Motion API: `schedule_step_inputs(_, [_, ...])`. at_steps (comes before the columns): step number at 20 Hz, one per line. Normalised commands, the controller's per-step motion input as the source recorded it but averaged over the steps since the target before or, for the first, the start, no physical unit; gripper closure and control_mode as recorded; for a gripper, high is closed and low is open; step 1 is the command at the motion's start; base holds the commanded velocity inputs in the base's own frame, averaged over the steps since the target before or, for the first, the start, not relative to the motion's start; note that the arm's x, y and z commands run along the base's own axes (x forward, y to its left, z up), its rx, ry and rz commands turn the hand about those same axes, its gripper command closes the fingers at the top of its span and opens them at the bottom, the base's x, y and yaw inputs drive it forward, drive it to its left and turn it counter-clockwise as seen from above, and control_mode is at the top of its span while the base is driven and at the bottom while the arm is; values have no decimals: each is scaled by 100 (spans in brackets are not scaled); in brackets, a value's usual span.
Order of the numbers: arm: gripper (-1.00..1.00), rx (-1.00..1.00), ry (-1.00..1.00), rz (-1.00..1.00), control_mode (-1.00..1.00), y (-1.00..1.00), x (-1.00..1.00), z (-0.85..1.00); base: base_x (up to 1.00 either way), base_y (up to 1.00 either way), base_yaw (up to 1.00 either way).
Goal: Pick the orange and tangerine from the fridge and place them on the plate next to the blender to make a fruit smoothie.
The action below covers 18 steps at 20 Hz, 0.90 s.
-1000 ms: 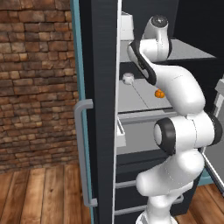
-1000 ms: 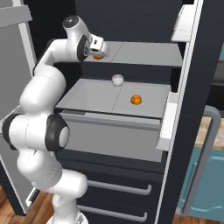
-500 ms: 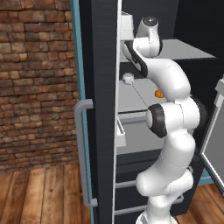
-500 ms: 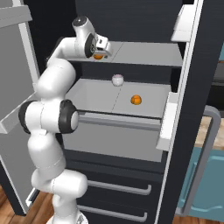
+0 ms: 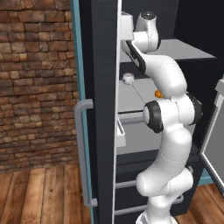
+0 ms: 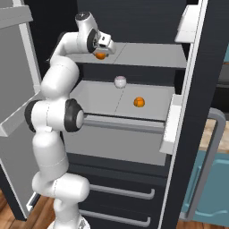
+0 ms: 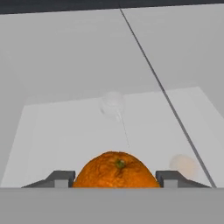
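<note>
Jaws flank the orange (image 7: 114, 169) on the upper fridge shelf (image 6: 147, 56), one fingertip per side; firm contact cannot be confirmed; verify a centred, secure grip before lifting; withdraw level, clearing the fridge (image 6: 181, 147) door bins.

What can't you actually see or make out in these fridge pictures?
- Lower half of the orange, hand view: cut off at the bottom, so whether the tool really presses it is unclear.
- Second orange fruit, left base view: right edge behind the arm.
- Small white thing on the shelf: too small to identify.
</note>
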Motion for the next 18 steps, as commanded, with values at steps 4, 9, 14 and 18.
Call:
schedule_step_inputs(4, [100,0,-1,0,-100,0,-2,-26,0,0,0])
schedule_step_inputs(9, [100,0,-15,0,-100,0,-52,-7,0,0,0])
schedule_step_inputs(14, [100,2,-43,0,-100,-3,-99,-1,0,0,0])
schedule_step_inputs(18, [100,9,-53,3,-100,-1,-100,11,0,0,0])
